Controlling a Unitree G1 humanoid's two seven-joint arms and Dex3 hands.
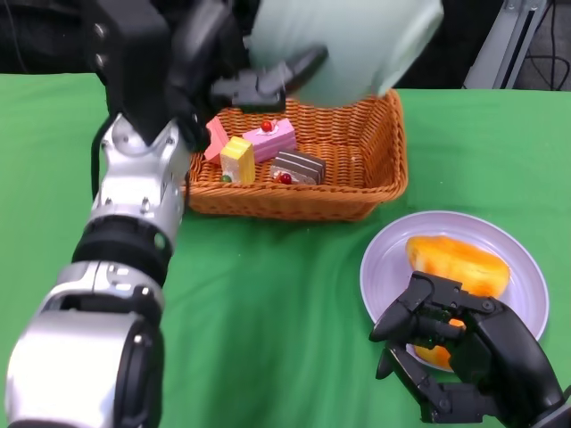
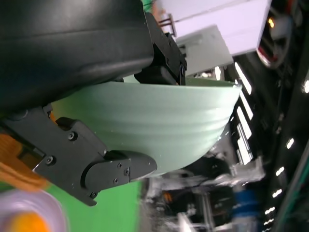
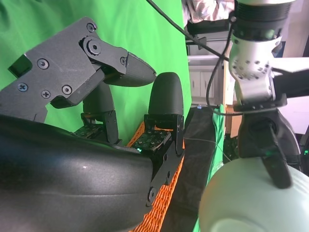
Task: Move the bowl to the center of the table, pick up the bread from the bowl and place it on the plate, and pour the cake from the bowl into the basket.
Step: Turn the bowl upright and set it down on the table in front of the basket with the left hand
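Observation:
My left hand grips the pale green bowl and holds it tipped over the back of the wicker basket; the bowl's ribbed outside fills the left wrist view and also shows in the right wrist view. Several cake pieces lie in the basket: pink, yellow and brown ones. The orange bread sits on the lilac plate at the right. My right hand hovers at the plate's near edge, its fingers curled in, holding nothing.
Green cloth covers the table. The basket stands at the back centre, with the plate just in front of it to the right. Dark background and a metal stand lie beyond the far edge.

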